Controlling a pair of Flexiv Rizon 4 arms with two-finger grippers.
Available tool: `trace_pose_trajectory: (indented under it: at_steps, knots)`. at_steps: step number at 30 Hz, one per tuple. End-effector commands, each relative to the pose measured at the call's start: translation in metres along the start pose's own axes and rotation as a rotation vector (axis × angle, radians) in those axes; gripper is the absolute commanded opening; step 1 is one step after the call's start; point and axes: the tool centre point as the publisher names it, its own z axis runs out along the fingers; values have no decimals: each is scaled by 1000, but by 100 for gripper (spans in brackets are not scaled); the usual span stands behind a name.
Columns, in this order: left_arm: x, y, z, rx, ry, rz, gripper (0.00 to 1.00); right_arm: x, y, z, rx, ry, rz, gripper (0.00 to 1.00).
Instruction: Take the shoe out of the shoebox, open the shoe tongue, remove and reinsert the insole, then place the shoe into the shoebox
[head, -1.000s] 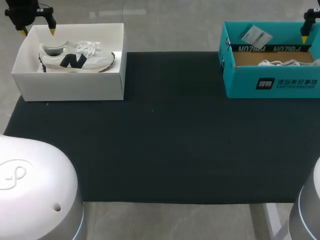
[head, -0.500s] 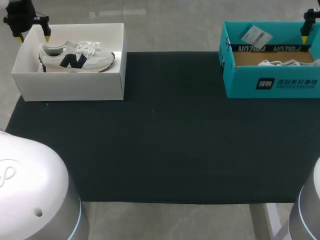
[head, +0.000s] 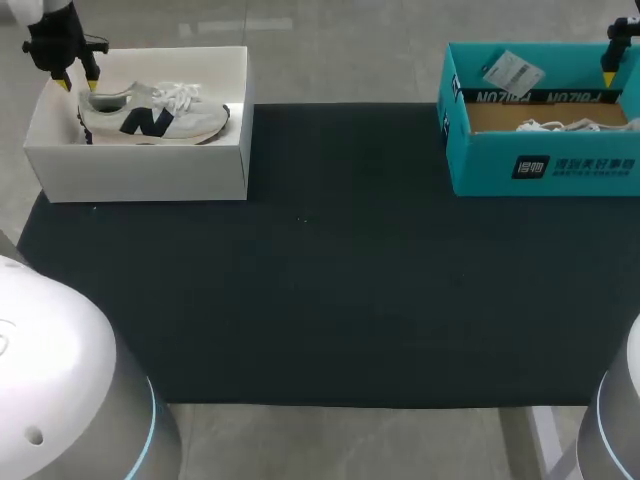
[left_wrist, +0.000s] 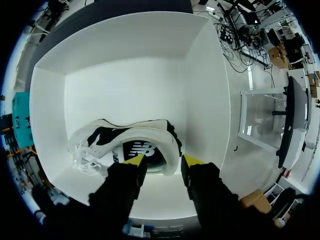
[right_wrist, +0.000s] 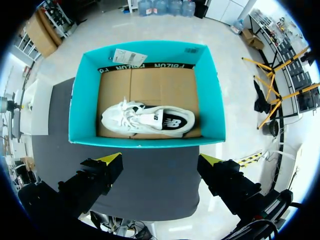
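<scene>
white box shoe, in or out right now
In. The shoe lies inside the white box, left gripper half open at its heel.

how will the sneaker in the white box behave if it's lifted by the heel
Probably light: the sneaker looks like soft fabric on a thick sole. Gripped at the heel, its toe would likely droop. The loose laces may dangle and snag the white box wall.

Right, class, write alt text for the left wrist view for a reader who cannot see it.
The half-open left hand hangs over the heel of a white shoe with dark trim, which sits in an open white box. Whether the hand touches the shoe cannot be told.
</scene>
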Motion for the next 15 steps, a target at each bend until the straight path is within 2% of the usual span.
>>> trace_pose_trajectory:
  at_steps: [1,3,7,15]
  knots:
    - [7,18,14,68,-10,5,37,0,0,0,-2,1,0,100]
    - [8,19,17,68,-14,18,37,0,0,0,-2,1,0,100]
    - [8,22,26,64,-28,48,44,0,0,0,-2,1,0,100]
    - [15,25,37,75,-31,64,41,0,0,0,-2,1,0,100]
